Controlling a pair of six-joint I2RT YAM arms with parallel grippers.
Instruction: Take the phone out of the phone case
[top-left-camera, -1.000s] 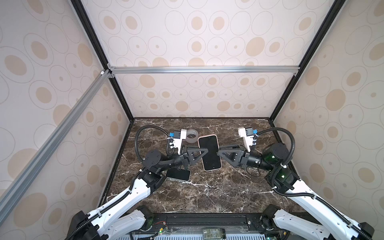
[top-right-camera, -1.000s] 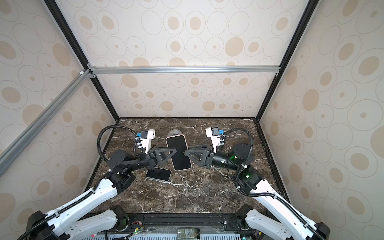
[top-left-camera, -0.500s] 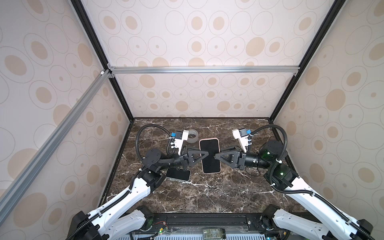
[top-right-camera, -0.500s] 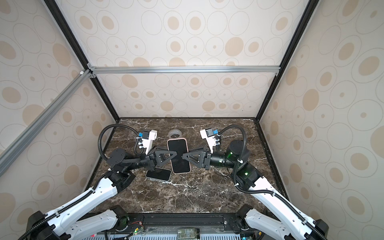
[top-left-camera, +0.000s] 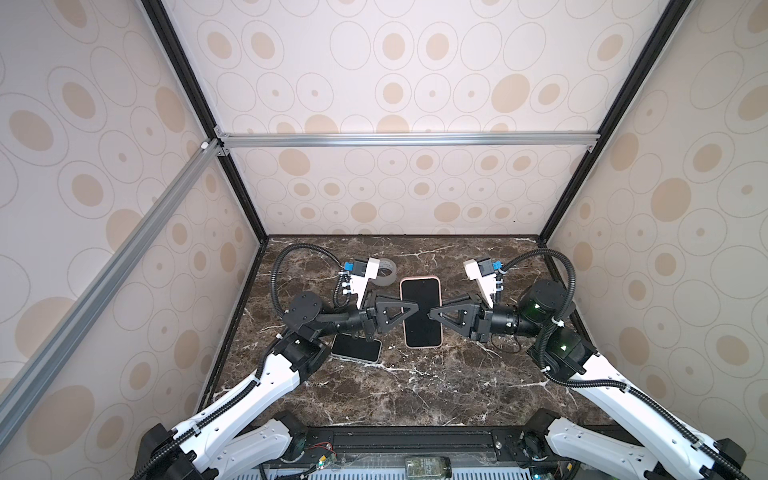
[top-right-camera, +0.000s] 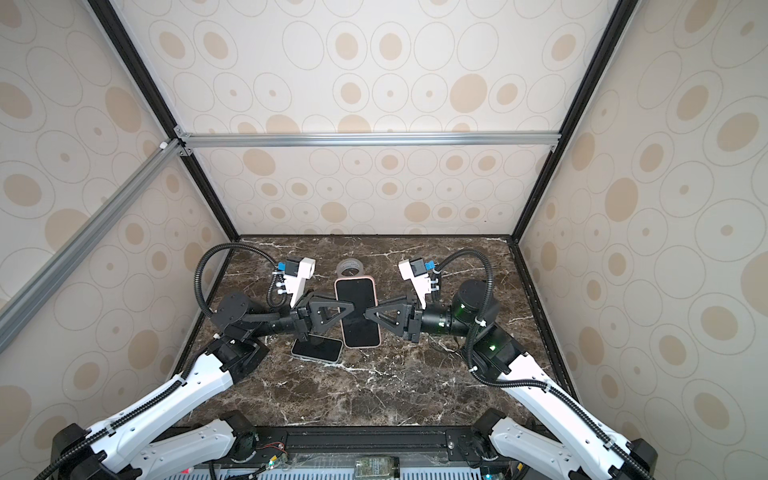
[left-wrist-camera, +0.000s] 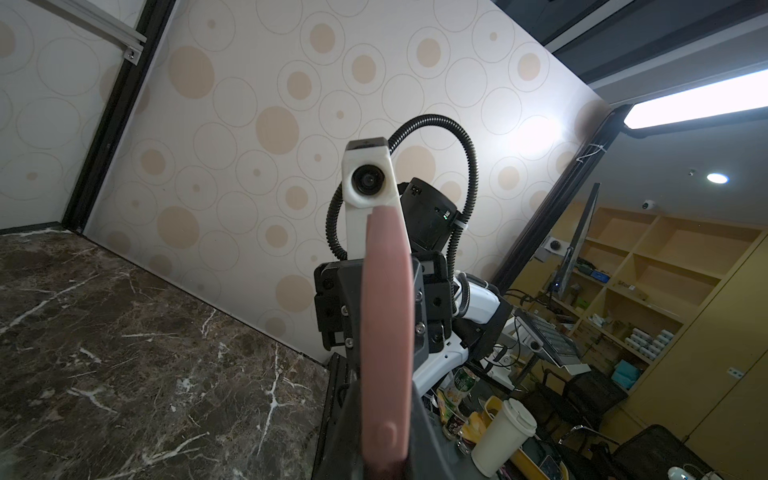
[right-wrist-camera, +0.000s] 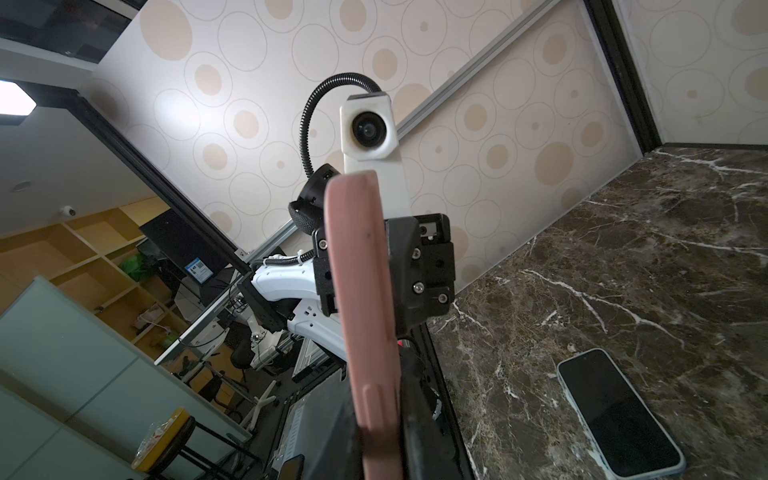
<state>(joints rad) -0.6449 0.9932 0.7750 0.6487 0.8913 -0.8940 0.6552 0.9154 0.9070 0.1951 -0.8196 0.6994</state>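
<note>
Both top views, phone (top-left-camera: 420, 293) inside pink case (top-left-camera: 419, 278)

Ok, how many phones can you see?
2. The pink-cased phone is gripped between left pincer and right pincer; the second phone lies on the table near the left arm.

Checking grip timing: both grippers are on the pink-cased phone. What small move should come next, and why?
Probably pry: the left gripper and right gripper pinch opposite long edges of the cased phone, so the right should peel its case edge back while the left holds.
</note>
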